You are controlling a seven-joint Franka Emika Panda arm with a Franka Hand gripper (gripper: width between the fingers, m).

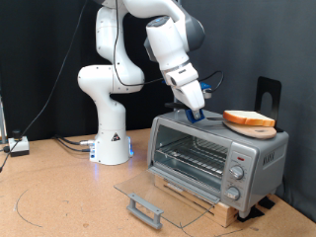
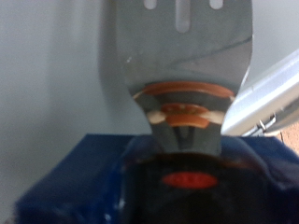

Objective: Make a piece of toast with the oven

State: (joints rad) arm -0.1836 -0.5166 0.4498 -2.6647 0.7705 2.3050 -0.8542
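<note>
The oven (image 1: 259,156) stands at the exterior view's right. Its glass door (image 1: 163,190) hangs open and lies flat in front, showing the wire rack (image 1: 193,158). The piece of toast (image 1: 247,117) lies on a round wooden plate (image 1: 255,128) on the oven's roof. My gripper (image 1: 197,112) hovers just above the roof's left part, left of the plate. It is shut on the black handle (image 2: 84,182) of a metal spatula (image 2: 182,56). The slotted blade fills the wrist view and mirrors the orange crust. My fingers do not show clearly there.
The oven rests on a wooden block (image 1: 202,204). A black stand (image 1: 269,94) rises behind the oven. The robot base (image 1: 111,138) is at the left, with cables (image 1: 15,145) at the far left. The door handle (image 1: 145,207) juts over the table.
</note>
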